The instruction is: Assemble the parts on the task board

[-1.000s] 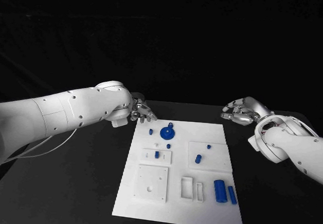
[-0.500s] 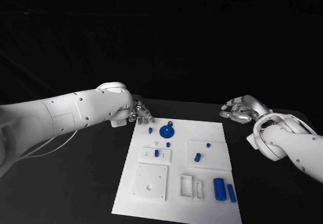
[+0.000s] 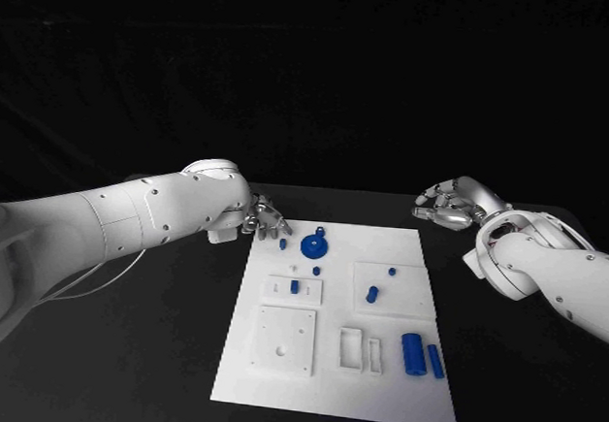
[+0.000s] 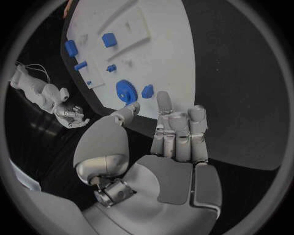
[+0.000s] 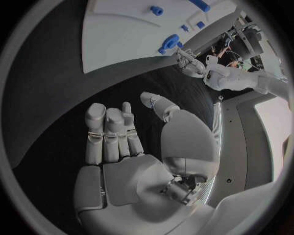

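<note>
Task board (image 3: 333, 369) lies mid-table w/ two blue cylinders (image 3: 414, 354) at its near right, blue gear (image 3: 317, 245) near far edge. Beyond, left hand (image 3: 265, 215) hovers by far-left corner, right hand (image 3: 450, 208) off far-right; both empty, fingers apart.

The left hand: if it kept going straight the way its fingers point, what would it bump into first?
Probably the task board's far-left corner, or the small blue part beside it; depth is unclear. The left hand holds nothing.
</note>
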{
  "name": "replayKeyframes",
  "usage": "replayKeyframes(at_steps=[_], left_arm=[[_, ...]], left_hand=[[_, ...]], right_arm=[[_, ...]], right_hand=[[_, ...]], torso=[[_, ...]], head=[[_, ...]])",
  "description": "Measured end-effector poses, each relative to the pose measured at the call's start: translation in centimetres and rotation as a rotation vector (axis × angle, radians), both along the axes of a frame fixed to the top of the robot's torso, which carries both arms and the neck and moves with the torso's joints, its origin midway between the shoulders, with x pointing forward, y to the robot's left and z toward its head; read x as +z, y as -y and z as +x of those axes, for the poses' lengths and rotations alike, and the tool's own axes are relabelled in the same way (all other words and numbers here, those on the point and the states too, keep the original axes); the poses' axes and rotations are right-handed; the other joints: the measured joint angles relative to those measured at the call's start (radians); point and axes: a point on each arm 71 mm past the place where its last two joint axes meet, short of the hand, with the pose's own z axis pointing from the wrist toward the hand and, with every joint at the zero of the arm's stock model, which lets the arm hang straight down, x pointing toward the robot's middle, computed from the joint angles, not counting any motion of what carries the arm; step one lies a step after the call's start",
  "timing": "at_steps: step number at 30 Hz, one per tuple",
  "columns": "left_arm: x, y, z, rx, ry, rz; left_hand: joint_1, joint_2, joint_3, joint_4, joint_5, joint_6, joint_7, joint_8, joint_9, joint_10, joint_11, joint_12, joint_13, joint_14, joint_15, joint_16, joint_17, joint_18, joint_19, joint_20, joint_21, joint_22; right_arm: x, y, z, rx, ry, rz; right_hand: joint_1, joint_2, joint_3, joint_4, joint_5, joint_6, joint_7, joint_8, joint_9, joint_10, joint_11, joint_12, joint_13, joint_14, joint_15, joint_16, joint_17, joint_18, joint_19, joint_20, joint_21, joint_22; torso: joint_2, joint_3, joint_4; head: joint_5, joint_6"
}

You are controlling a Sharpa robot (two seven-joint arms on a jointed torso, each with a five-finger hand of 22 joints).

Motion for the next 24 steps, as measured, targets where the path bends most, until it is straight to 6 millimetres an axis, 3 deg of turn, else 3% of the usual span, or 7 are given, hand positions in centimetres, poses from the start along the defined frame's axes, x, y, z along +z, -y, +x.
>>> replayKeyframes(at_steps=[20, 24], left_arm=[[-0.57, 0.25, -0.27, -0.026, -0.038, 0.006], [-0.74, 0.44, -0.32, -0.033, -0.044, 0.004]], left_hand=[[0.001, 0.001, 0.000, 0.005, 0.000, -0.001, -0.002, 0.006, 0.003, 0.000, 0.000, 0.000, 0.002, -0.002, 0.002, 0.000, 0.003, 0.000, -0.003, 0.004, 0.000, 0.004], [0.016, 0.021, -0.011, -0.006, 0.000, -0.001, -0.002, 0.006, 0.006, 0.000, 0.000, 0.000, 0.002, -0.003, 0.003, 0.000, 0.004, 0.000, -0.006, 0.002, 0.000, 0.007]], right_arm=[[0.00, -0.04, 0.01, 0.001, -0.001, 0.000], [-0.01, -0.05, 0.01, 0.001, -0.001, 0.000]], right_hand=[[0.000, 0.000, 0.000, 0.000, 0.000, 0.001, -0.001, 0.000, 0.000, 0.000, 0.000, -0.002, 0.000, 0.000, 0.000, 0.000, 0.000, 0.000, 0.000, 0.000, 0.000, 0.000], [0.000, 0.000, 0.000, 0.000, 0.000, 0.001, -0.001, 0.000, -0.001, 0.000, 0.000, -0.002, 0.000, 0.000, 0.000, 0.000, 0.000, 0.000, 0.000, 0.000, 0.000, 0.000]], torso=[[0.000, 0.0020, -0.0003], [0.000, 0.0020, -0.0003]], head=[[0.005, -0.001], [0.004, -0.002]])
